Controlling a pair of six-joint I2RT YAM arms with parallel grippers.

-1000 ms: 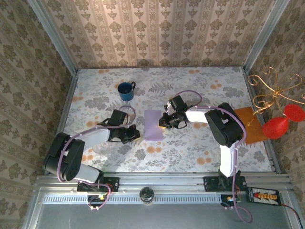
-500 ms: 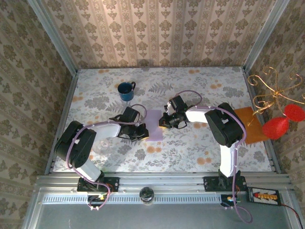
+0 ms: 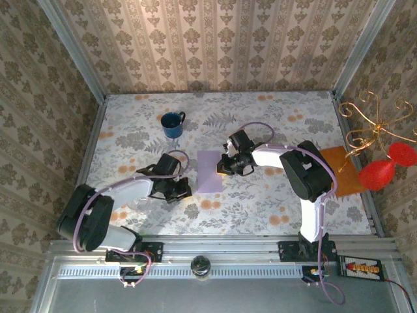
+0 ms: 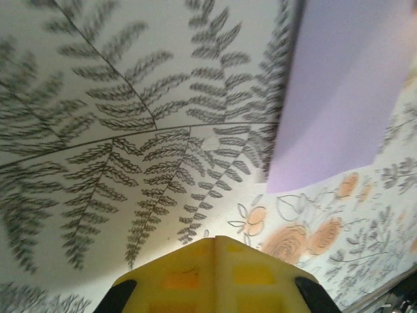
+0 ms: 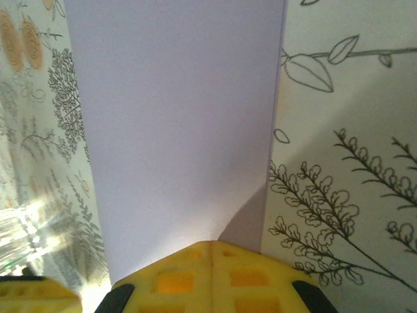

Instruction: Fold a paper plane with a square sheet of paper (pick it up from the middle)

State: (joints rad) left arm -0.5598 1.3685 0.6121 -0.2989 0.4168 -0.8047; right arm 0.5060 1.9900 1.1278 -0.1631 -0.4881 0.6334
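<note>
The fingers of the left gripper are seen pressed together, their yellow pads meeting along a single seam with nothing held between them. The fingers of the right gripper are likewise closed flush against each other, and no paper is caught in them.

The square sheet of paper is laid flat near the middle of the table, slightly toward the near edge. From above it is seen as a pale lilac rectangle, longer from far to near than from left to right. No raised flap can be made out.

In the top view, the left gripper is placed low over the table just beside the sheet's left edge, toward its near-left corner. In the left wrist view a strip of patterned tablecloth is seen between the closed tips and the sheet, so the two are apart. The right gripper is placed at the sheet's right edge. In the right wrist view its closed tips are seen over the lilac surface and a shadow is cast beside them. Whether they are actually touching the paper cannot be told.

A blue mug is stood toward the far edge, left of the middle and well apart from the sheet. An orange-brown rectangle is laid flat at the right edge.
</note>
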